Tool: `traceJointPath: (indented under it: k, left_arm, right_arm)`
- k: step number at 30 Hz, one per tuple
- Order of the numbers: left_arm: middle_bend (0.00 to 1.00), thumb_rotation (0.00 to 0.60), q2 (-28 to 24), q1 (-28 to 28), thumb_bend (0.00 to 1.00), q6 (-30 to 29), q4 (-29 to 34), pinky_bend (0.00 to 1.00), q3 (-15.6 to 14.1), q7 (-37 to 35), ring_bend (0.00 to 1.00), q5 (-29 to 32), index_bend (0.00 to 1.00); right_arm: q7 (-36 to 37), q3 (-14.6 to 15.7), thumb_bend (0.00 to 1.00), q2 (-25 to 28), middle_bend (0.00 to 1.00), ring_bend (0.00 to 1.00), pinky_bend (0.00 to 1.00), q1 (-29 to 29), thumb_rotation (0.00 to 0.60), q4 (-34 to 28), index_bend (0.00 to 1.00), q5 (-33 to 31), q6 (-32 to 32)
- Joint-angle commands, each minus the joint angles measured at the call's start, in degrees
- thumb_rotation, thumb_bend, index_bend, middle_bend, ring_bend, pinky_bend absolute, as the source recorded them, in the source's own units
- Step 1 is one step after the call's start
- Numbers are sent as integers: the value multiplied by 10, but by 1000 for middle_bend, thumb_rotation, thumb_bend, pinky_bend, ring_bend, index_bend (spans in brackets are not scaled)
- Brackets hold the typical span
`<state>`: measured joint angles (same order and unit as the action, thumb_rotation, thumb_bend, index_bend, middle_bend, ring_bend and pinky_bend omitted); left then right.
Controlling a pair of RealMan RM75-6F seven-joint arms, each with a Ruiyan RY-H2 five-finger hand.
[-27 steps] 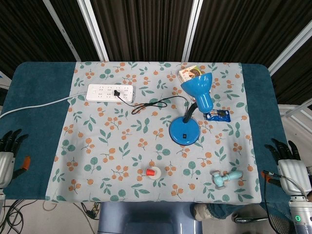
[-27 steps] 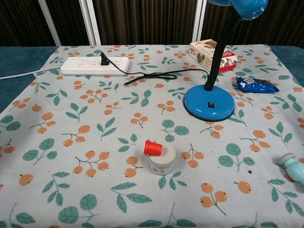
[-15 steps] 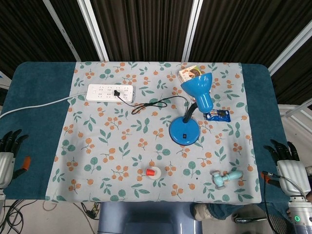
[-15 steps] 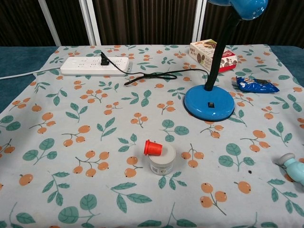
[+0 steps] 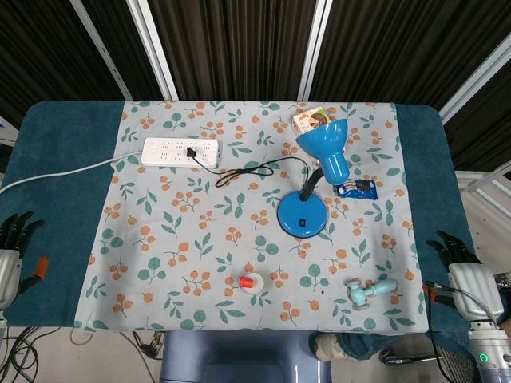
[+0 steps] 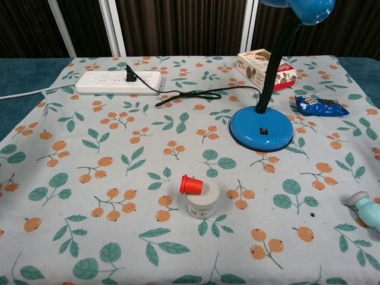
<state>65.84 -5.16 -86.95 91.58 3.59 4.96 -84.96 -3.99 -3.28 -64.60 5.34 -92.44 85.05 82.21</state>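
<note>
both robot hands rested, fingers spread and empty, teal toy nearby.

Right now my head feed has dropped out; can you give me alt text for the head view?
Both robot hands rest open and empty off the table's near corners, the left robot hand and the right robot hand. On the floral cloth stand a blue desk lamp plugged into a white power strip, a small red-capped jar and a pale teal tool.

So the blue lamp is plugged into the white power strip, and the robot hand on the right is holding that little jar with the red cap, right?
Not quite: the right robot hand holds nothing, resting beside the table edge, as the head view shows. The jar stands alone on the cloth.
</note>
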Motion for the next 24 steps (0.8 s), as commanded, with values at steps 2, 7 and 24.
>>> traceJointPath:
  k: [2,7,24]
  left_arm:
    - [56,600,0,0,423,0,0,158,0,0,40,-1,170]
    - [56,600,-1,1,422,2,4,158,-1,0,40,2,170]
    - [55,600,-2,0,422,8,9,159,0,1,40,10,170]
  right_arm:
    - [-1,0,208,-2,147,133,486,0,600,1,213,1,2]
    - [-9,7,208,-6,147,139,562,3,600,-6,203,-3,-15]
    - [-27,-24,255,-46,516,677,742,147,600,9,203,-46,-235]
